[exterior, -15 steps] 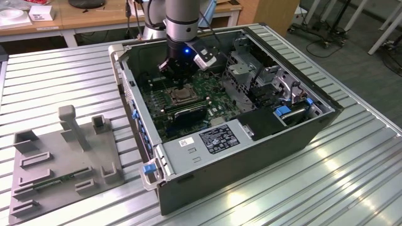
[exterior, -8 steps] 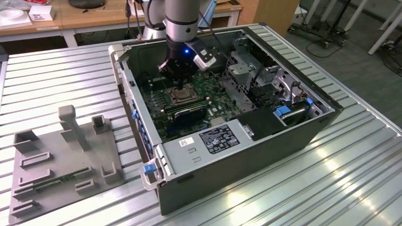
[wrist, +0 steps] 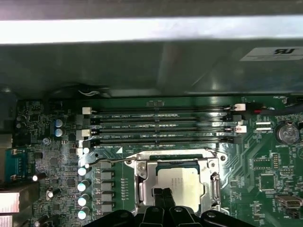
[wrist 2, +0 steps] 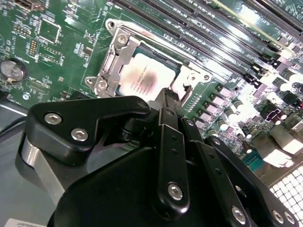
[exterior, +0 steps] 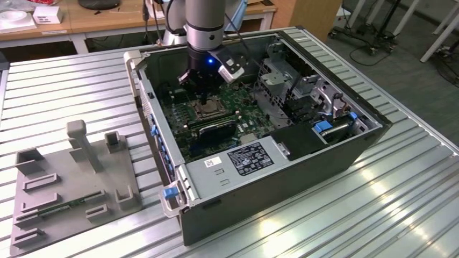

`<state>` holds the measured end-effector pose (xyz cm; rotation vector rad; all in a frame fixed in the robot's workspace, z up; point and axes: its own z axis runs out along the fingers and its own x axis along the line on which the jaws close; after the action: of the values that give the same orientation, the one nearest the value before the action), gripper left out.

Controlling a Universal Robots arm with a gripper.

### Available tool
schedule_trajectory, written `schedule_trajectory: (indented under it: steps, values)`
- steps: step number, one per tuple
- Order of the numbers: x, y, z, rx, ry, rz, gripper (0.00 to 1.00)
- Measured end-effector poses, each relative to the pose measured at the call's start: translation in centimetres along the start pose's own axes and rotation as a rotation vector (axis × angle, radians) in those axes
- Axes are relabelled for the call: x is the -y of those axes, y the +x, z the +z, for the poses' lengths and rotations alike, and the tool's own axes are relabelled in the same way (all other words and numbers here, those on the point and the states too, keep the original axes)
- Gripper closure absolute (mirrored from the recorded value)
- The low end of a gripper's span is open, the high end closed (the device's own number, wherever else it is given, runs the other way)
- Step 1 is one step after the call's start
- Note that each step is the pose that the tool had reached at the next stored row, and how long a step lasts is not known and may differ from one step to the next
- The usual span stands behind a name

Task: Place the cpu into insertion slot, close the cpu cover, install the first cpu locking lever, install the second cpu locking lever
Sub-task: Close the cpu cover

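right now your gripper (exterior: pixel 205 101) hangs directly over the insertion slot (exterior: pixel 195 111). its fingers are pressed together with nothing pinched between them, and the tips sit just above the slot's edge. the cpu (wrist 2: pixel 144 78) lies flat inside the slot. the cpu cover (wrist 2: pixel 115 54) is folded down around it, so the chip shows through the cover's window.

the risk, as i judge it, is that those closed tips sit very close to the chip's bare top. if you come down on the cpu or the cover's thin frame, you could scratch the chip or press it hard into the slot. a wire locking lever (wrist: pixel 113 161) sticks out sideways over the board from the slot's corner near the memory slots (wrist: pixel 161 125). a tip that slips off that wire could skid onto the green board (wrist: pixel 265 165) beside the slot.

the first wrist view gives you the lever's run out from the slot. the second wrist view gives you the tips against the slot's edge from the side. the exterior view gives you the arm's clearance from the computer case (exterior: pixel 287 177) walls around the slot. the lever is not hooked.
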<state>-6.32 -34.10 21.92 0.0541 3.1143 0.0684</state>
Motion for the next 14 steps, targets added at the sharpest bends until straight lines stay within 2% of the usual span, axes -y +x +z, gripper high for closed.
schedule_trajectory:
  steps: [14]
  values:
    - [0.42,0.34,0.32,0.0007,-0.0002,-0.005,0.89]
